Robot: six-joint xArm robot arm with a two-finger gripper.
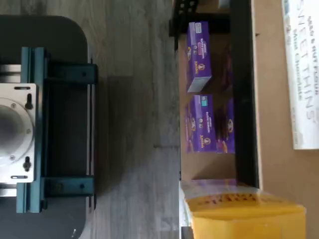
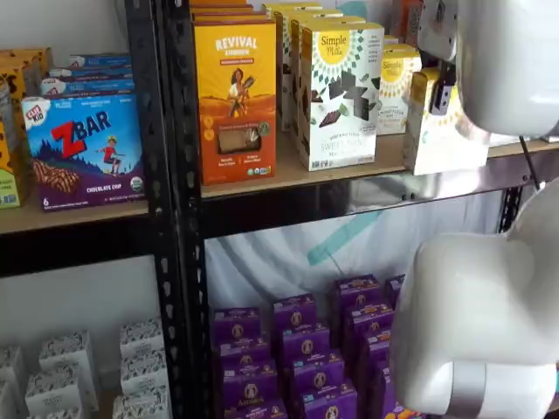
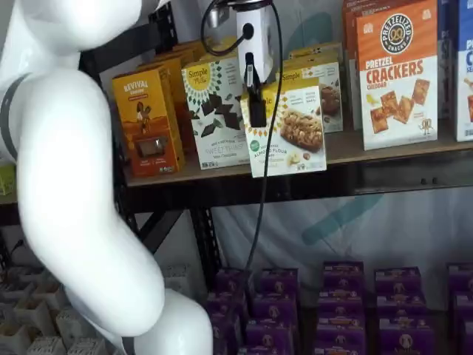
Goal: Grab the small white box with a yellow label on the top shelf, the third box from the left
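The small white box (image 3: 290, 132) with the yellow sunburst label stands at the front edge of the top shelf (image 3: 403, 174), tilted and ahead of its row. It also shows in a shelf view (image 2: 450, 131), over the shiny rail (image 2: 349, 188). My gripper (image 3: 256, 111) comes down from above, and one black finger lies against the box's left front edge. It shows dark against the box's top (image 2: 442, 94) too. The fingers look closed on the box. The wrist view shows a blurred yellow box top (image 1: 244, 214) close to the camera.
The taller Simple Mills box (image 3: 214, 111) and an orange Revival box (image 3: 146, 122) stand left of the held box. More small white boxes (image 3: 318, 74) stand behind it, pretzel crackers (image 3: 395, 70) to its right. Purple boxes (image 3: 332, 303) fill the shelf below. My white arm (image 3: 66, 185) fills the left foreground.
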